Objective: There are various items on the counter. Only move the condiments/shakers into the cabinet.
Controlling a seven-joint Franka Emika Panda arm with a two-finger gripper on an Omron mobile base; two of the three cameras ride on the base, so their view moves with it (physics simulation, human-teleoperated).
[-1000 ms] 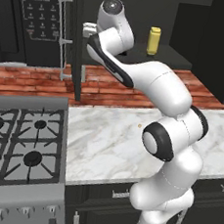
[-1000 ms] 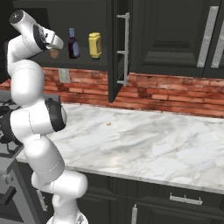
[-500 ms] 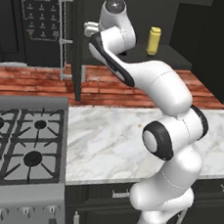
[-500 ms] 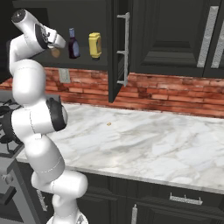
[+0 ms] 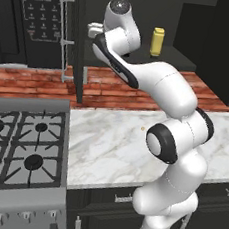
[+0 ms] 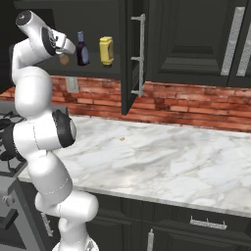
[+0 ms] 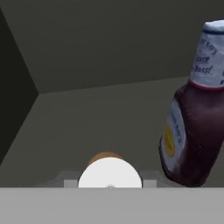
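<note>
My gripper (image 6: 65, 54) is inside the open cabinet (image 6: 93, 69), shut on the small orange-brown shaker (image 6: 63, 60). In the hand view the shaker's pale round top (image 7: 110, 173) sits between the finger tips, low over the cabinet's shelf (image 7: 100, 122); I cannot tell whether it touches. The dark sauce bottle (image 6: 82, 49) with white label stands on the shelf just right of the shaker, and looms tilted at the right of the hand view (image 7: 192, 131). The yellow squeeze bottle (image 6: 106, 50) stands beyond it, also seen past the arm (image 5: 157, 42).
The cabinet's door (image 6: 130, 59) hangs open over the marble counter (image 6: 162, 162), where a tiny orange speck (image 6: 122, 139) lies. A black microwave (image 5: 37, 17) hangs left of the cabinet, above the stove (image 5: 17, 145). Red brick backs the counter.
The hand with the shaker has crept slightly deeper into the cabinet, toward the sauce bottle. The two bottles have not moved.
</note>
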